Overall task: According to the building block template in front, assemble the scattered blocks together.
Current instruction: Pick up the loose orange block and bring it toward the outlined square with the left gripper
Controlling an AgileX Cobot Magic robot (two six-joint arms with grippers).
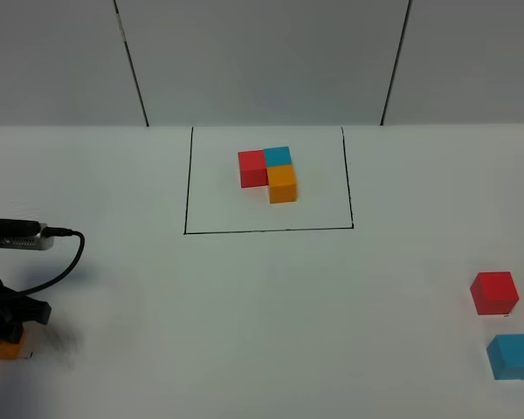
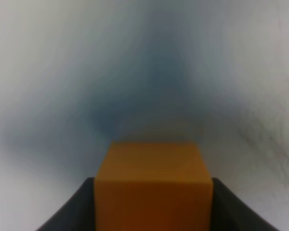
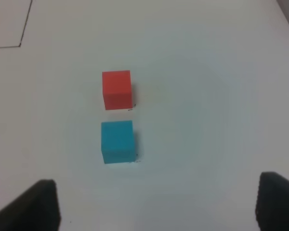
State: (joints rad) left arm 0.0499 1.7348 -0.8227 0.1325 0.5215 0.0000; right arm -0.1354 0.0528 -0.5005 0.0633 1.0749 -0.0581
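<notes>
While the left claw (image 2: 153, 197) gripped the orange block (image 2: 152, 161) at the near left of the surface (image 1: 244, 314), the template (image 1: 271, 173) lay far and to its right, whereas the right claw (image 3: 154, 209), wide open and empty, hung nearer the red block (image 3: 116, 89) and blue block (image 3: 117, 140).

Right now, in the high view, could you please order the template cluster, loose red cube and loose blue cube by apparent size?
Largest: template cluster.
Next: loose blue cube and loose red cube, too alike to rank.

The left pincer (image 2: 153, 204) clamps the orange block (image 2: 153, 178) squarely.
</notes>
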